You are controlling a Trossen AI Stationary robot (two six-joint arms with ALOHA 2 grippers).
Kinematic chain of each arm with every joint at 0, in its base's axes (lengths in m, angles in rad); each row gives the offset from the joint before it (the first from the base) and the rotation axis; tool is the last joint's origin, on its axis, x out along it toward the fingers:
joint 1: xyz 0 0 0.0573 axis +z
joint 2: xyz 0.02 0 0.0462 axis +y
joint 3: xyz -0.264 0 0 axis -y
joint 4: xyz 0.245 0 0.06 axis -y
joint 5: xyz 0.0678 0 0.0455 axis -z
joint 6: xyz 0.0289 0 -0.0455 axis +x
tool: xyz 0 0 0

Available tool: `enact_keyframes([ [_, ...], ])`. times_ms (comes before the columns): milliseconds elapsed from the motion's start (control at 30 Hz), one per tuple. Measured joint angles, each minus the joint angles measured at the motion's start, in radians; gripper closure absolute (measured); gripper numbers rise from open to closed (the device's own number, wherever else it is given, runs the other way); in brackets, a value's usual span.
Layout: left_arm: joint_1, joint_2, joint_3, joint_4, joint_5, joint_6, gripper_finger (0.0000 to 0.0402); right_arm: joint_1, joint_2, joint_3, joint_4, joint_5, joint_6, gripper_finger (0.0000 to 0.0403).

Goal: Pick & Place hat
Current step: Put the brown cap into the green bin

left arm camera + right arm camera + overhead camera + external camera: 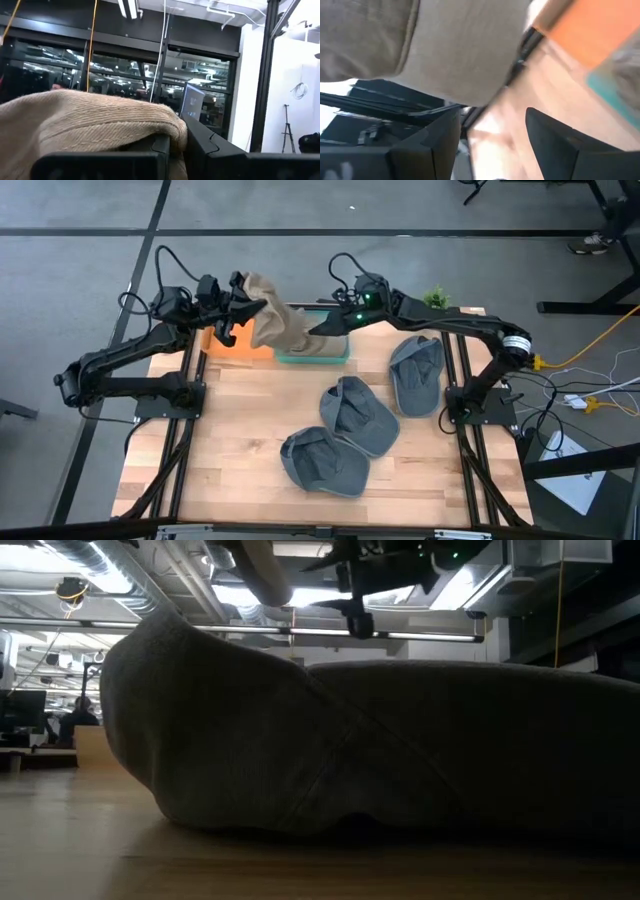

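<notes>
— Tan hat [278, 327] held aloft at the far side of the table [240, 440], above the left end of the teal bin [318, 352], with the orange bin [240, 346] just to its left. Pinched at the upper left end by the left gripper [240, 308], jaws clamped on the cloth; same tan fabric bunched between the dark fingers [165, 145] in the left wrist view.

— And the right gripper [322, 330]?

— Reaching in from the right, tips at the hat's lower right edge. Jaws apart in the right wrist view, tan cloth hanging just ahead of them, not between them.

— Long axis?

— Slanting from the left gripper, high and left, down and rightward toward the teal bin. Free lower end nearest the right gripper, so likely the closer arm for any second hold.

— Elsewhere on the table?

— Three grey hats lying flat: one right [417, 375], one centre [358, 415], one near [322, 462]. Untouched by either arm. Low view mostly blocked by a hat close to the lens.
</notes>
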Motion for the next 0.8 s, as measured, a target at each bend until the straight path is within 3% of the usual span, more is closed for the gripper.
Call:
enact_keyframes([
  [267,0.0,0.0,0.0,0.0,-0.026,0.008,0.0379,0.0,0.094,0.0,0.24,-0.045,0.146,0.0182],
  [467,0.0,-0.003,0.0,0.003,-0.024,0.007,0.0377,-0.005,0.143,0.0,0.285,0.005,0.177,0.0182],
  [800,0.0,-0.004,0.0,0.004,-0.021,-0.013,0.0376,-0.01,0.167,0.0,0.616,-0.045,0.21,0.0184],
])
